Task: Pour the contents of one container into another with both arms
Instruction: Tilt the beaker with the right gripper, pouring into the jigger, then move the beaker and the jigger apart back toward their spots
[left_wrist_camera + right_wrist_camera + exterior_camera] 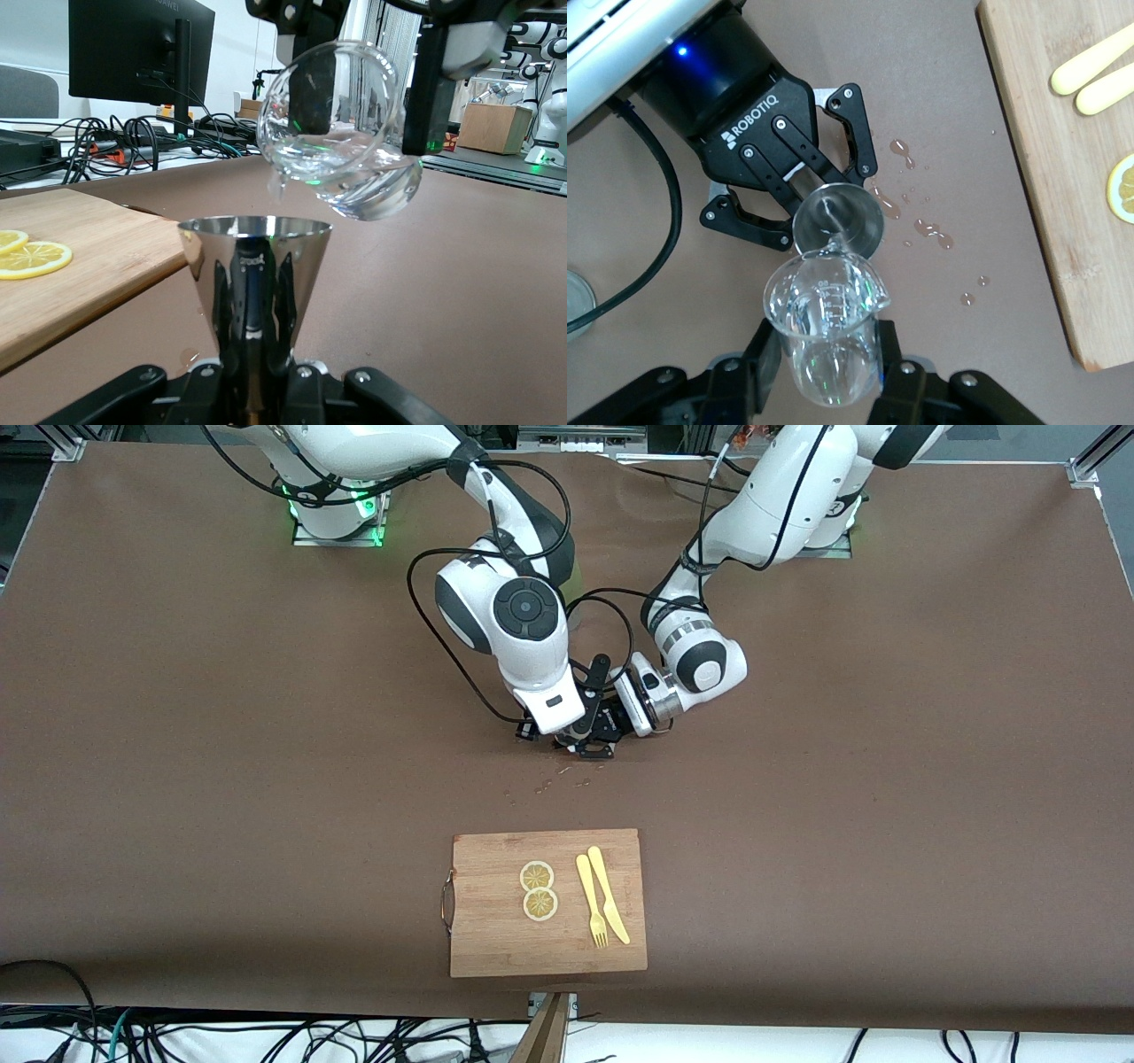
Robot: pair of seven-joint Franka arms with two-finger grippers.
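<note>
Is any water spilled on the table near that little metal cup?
Yes, droplets lie on the brown table beside the steel jigger, between it and the cutting board.

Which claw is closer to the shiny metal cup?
Left. The left claw grips the metal cup; the right claw tips the glass cup just above it.

obstacle: cutting board (496, 939) nearer camera | brown table (886, 779) open

The small clear glass cup (827, 332) with printed measure marks is tilted, its spout directly over the open mouth of the upright silver steel jigger (254, 288), and some clear liquid is inside the cup.
</note>
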